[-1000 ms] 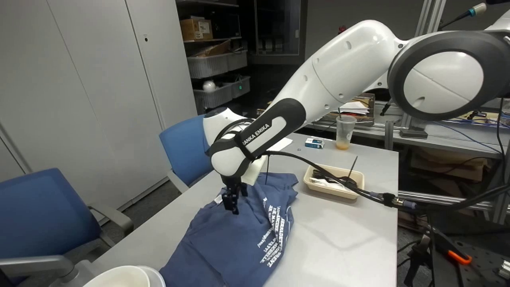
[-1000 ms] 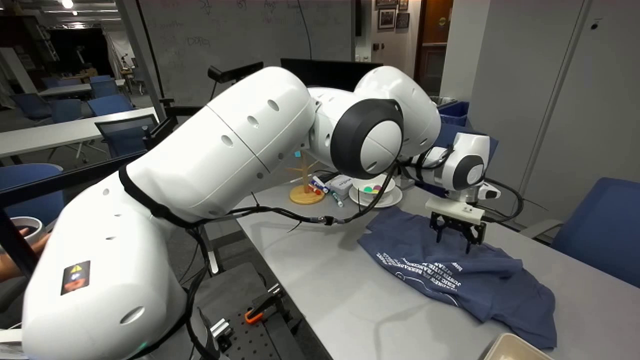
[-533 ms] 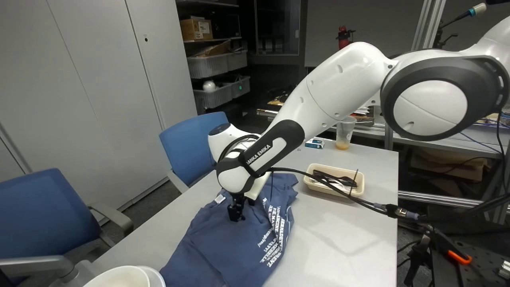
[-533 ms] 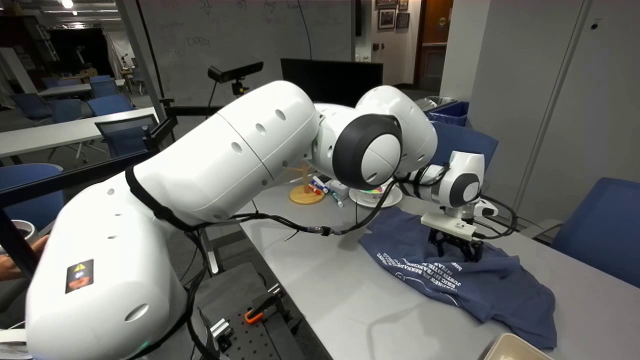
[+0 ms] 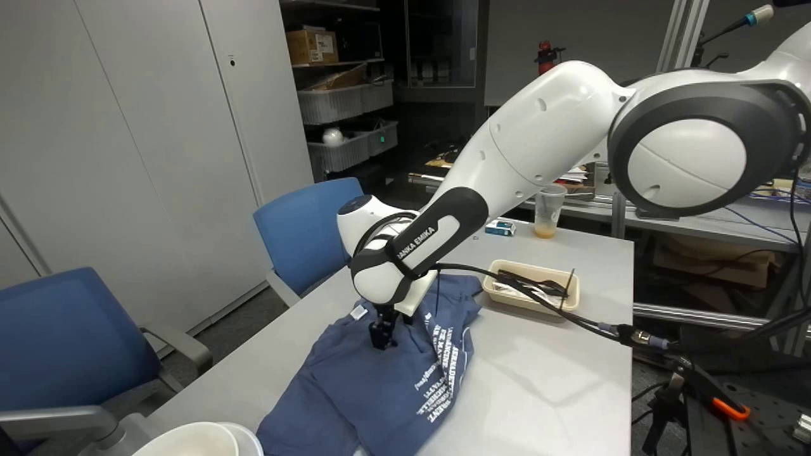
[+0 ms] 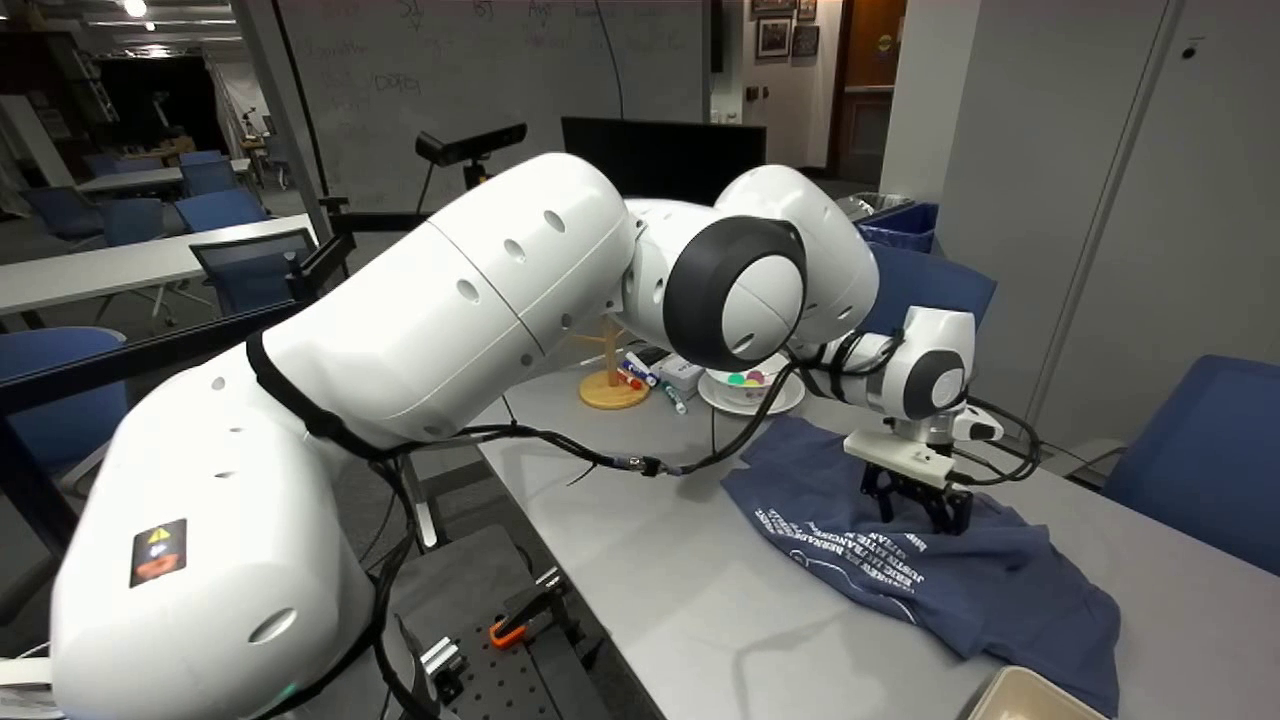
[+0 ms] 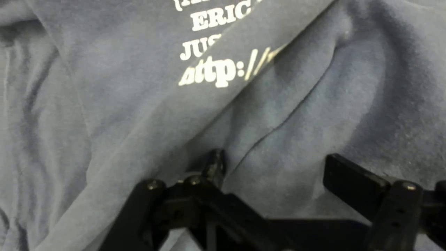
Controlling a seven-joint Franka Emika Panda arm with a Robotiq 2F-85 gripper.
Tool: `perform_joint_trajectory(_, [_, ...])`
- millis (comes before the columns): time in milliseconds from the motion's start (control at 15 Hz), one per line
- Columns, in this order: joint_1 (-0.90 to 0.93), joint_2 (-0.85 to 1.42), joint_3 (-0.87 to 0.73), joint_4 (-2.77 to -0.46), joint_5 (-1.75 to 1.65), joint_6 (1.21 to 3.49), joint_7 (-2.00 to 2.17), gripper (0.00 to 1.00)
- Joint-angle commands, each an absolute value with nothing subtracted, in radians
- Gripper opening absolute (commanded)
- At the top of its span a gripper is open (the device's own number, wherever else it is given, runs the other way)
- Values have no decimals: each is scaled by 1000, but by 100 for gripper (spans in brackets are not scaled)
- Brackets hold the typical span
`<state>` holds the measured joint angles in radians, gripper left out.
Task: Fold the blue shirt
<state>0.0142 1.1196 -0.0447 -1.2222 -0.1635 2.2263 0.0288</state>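
Note:
The blue shirt (image 5: 374,386) lies spread and wrinkled on the table, its white lettering along one side. In an exterior view my gripper (image 6: 918,515) points straight down at the shirt (image 6: 1000,590), fingertips at the cloth. Seen from the wrist, the jaws of the gripper (image 7: 273,167) stand well apart. Creased shirt cloth (image 7: 275,129) shows below and between them, and no fold is pinched. One fingertip (image 7: 216,165) presses into a crease by a diagonal fold. Whether the tips touch the table through the cloth is hidden.
A beige tray (image 5: 526,305) holding dark items is beside the shirt. A white bowl (image 5: 190,440) sits at the near table edge. Farther off are a plastic cup (image 5: 549,212) and a small box (image 5: 500,228). A plate (image 6: 760,406) and a wooden stand (image 6: 613,392) also occupy the table.
My gripper has come down from above the shirt to the cloth. Over the last half second gripper and shirt have both slid slightly to the right in both exterior views.

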Motion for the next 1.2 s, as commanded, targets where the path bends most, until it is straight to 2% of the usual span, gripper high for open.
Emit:
perform_joint_trajectory(0, [1, 1044, -63, -1368, -150, 2230, 26, 77])
perform_joint_trajectory(533, [0, 917, -49, -1616, -169, 2250, -42, 79])
perform_joint_trajectory(1133, [44, 910, 22, -1635, -158, 2253, -71, 77])
